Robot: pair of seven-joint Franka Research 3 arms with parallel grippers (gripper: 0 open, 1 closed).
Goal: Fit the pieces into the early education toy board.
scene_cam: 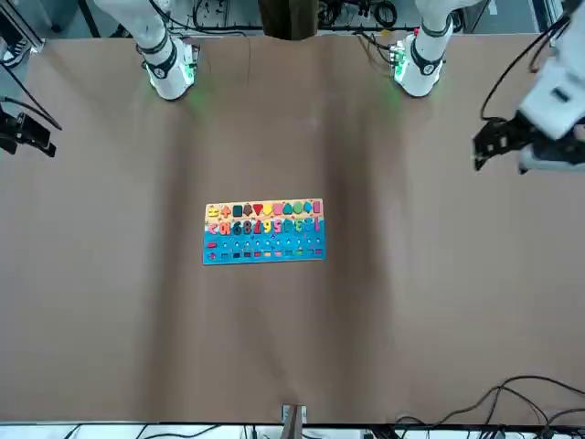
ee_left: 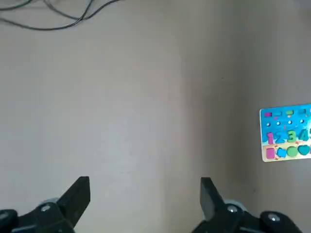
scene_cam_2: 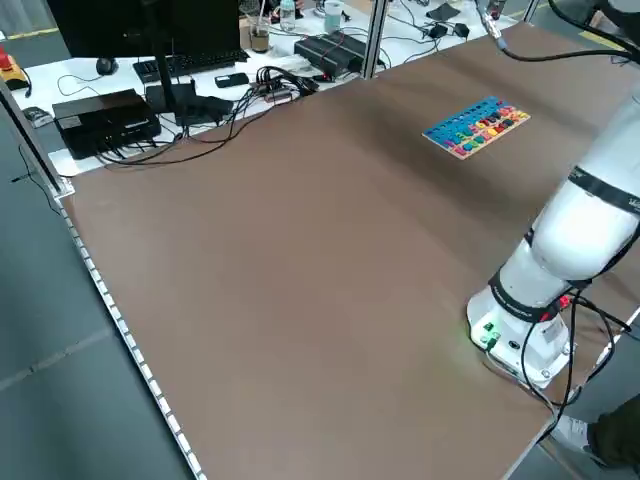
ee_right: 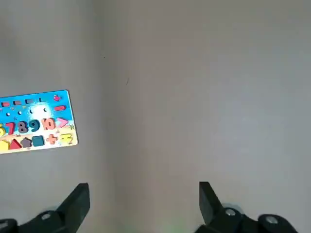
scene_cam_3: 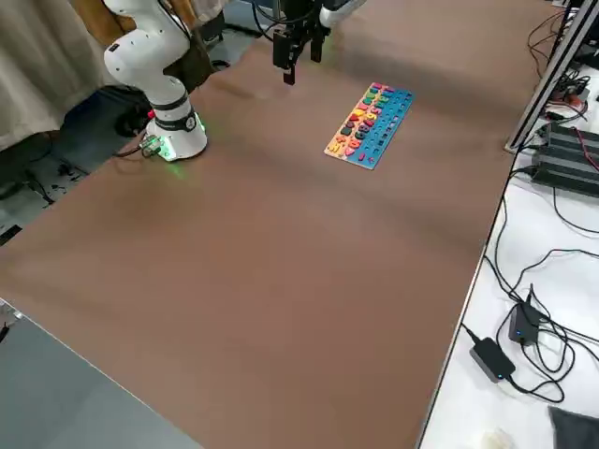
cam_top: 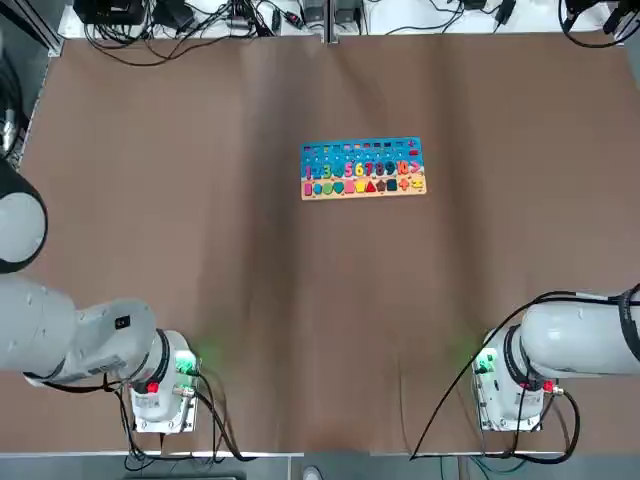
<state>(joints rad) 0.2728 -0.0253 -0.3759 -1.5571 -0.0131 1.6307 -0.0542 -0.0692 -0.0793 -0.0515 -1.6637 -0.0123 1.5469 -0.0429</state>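
Currently, both sets of my jaws stand wide apart with nothing between them: the left gripper [ee_left: 145, 180] is raised well off the toy board's left side, and the right gripper [ee_right: 144, 185] is raised well off its right side. The toy board [cam_top: 363, 185] lies flat on the table [cam_top: 350, 300], its blue part turned away from my bases.

Small flat bits show on the board's blue part. The red bar [ee_right: 59, 108] and the pink rounded bit [ee_right: 57, 98] lie toward the board's right end; the magenta bit [ee_left: 268, 115] is near its left end. I cannot tell which bits are loose and which are seated.

Judged fault conditions:

1. Wrong selection. Cause: loose bits resemble fitted ones. Effect: I would pull out a seated shape.
2. Missed grip. Cause: the bits are thin and offer little edge above the board. Effect: my fingertips would close over the top, or flick the bit off the board.
3. Board shift. Cause: no gripper braces the board, and a fingertip set too low would push its surface. Effect: every slot position would be displaced.
4. Jammed piece. Cause: rotation error at release. Effect: the bit would rest tilted across its slot.
5. Arm collision. Cause: both grippers entering above the board together. Caution: admit one at a time, unless the other is bracing the board's edge.
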